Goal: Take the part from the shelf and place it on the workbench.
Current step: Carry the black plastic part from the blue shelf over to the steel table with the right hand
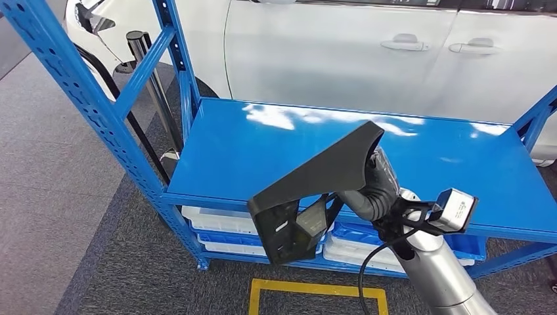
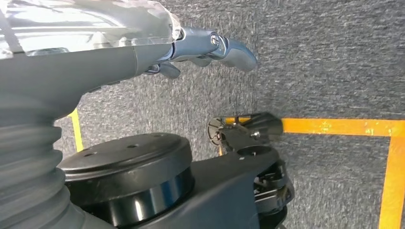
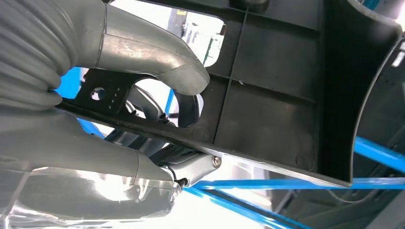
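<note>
From the head view, the right hand (image 1: 376,187) grips a black plastic part (image 1: 315,190), an angular moulded trim piece, lifted above the front edge of the blue shelf (image 1: 263,151). The part is clear of the shelf top and hangs partly over the floor, above a yellow floor marking (image 1: 315,289). White trays (image 1: 220,220) sit on the lower shelf level, and a white car (image 1: 341,52) stands behind. No workbench is in sight here, so the carry is the step in hand: the robot should keep the wrist steady, hold the part well away from the blue uprights, and turn only once the long flat wing is free of the frame.

The left wrist view looks down at grey carpet (image 2: 325,57) and an orange floor line (image 2: 344,127). The left hand (image 2: 210,50) holds nothing; its fingers seem loosely extended rather than curled, though little of them shows.

In the right wrist view the thumb (image 3: 157,57) presses on the ribbed inner face of the part (image 3: 277,86), with darker fingers (image 3: 157,109) reaching through a cut-out from the other side. That pinch sits near one end, so the far end will lever on the grip; slow, smooth moves should keep it from twisting loose.
</note>
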Robot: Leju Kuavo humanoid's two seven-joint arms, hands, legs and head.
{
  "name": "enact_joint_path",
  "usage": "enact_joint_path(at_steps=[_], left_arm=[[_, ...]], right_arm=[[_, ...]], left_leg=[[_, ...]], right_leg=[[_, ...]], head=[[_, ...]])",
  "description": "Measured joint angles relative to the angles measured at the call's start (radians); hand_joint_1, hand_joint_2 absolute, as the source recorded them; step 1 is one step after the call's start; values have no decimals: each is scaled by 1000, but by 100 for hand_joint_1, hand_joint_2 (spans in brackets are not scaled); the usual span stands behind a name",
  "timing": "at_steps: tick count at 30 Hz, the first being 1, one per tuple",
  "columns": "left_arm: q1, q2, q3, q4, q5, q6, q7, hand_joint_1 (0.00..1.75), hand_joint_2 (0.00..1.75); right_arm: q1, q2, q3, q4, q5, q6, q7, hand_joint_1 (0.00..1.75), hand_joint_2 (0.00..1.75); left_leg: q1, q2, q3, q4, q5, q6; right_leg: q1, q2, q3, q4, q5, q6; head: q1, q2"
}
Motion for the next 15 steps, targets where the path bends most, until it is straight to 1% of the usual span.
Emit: enact_joint_path(at_steps=[1,2,3,4,5,6,8,9,10,11,13,14,15], left_arm=[[0,0,0,0,0,-1,0,0,175],[-1,0,0,0,0,-1,1,0,175],[-2,0,0,0,0,-1,1,0,175],[-3,0,0,0,0,-1,1,0,175],[-3,0,0,0,0,-1,2,0,175],[-4,0,0,0,0,-1,5,0,175],[-5,0,0,0,-1,-1,16,0,175],[-6,0,0,0,0,-1,22,0,175],[-6,0,1,0,2,-1,29,0,175],[-6,0,1,0,4,-2,34,0,175],[-5,0,4,0,10,-3,44,0,175],[-4,0,6,0,12,-4,49,0,175],[-4,-1,8,0,14,-3,55,0,175]], right_arm=[[2,0,-1,0,-2,2,5,175,175],[2,-1,-3,0,-3,4,8,175,175],[2,-1,-5,0,-4,4,11,175,175],[2,-1,-7,0,-5,4,12,175,175],[2,-2,-9,0,-7,4,12,175,175],[3,-2,-10,0,-10,4,14,175,175],[3,-2,-13,-1,-16,4,22,175,175],[3,-1,-13,-1,-19,6,28,175,175],[3,-1,-14,-2,-23,7,33,175,175],[2,-1,-15,-2,-27,9,39,175,175],[0,-1,-16,-3,-39,15,50,175,175],[-2,-1,-16,-3,-46,18,58,175,175],[-5,-1,-16,-2,-52,21,65,175,175]], left_leg=[[-1,-1,1,2,-1,-1],[-1,-1,2,4,-2,-3],[-3,-2,1,7,-4,-7],[-5,-2,0,10,-6,-11],[-6,-2,-2,12,-7,-15],[-8,-2,-4,12,-8,-19],[-7,-2,-4,15,-12,-29],[-7,-2,-9,28,-22,-34],[-6,-1,-23,61,-44,-39],[-3,-1,-47,114,-74,-44],[1,-1,-112,253,-137,-52],[3,-1,-135,300,-149,-55],[4,-1,-142,314,-143,-56]], right_leg=[[0,0,26,-50,32,-3],[1,0,65,-126,70,-7],[3,0,101,-197,97,-11],[5,0,124,-248,113,-15],[8,0,135,-273,117,-20],[10,1,135,-277,115,-24],[7,1,134,-281,117,-35],[4,0,136,-284,119,-40],[1,-1,137,-287,120,-46],[1,-3,138,-288,120,-50],[2,-4,138,-287,120,-54],[2,-5,138,-287,120,-54],[3,-5,138,-285,120,-54]], head=[[0,0],[0,0],[0,0],[0,0],[0,0],[0,0],[0,0],[0,0],[0,0],[0,0],[0,0],[0,0],[0,0]])
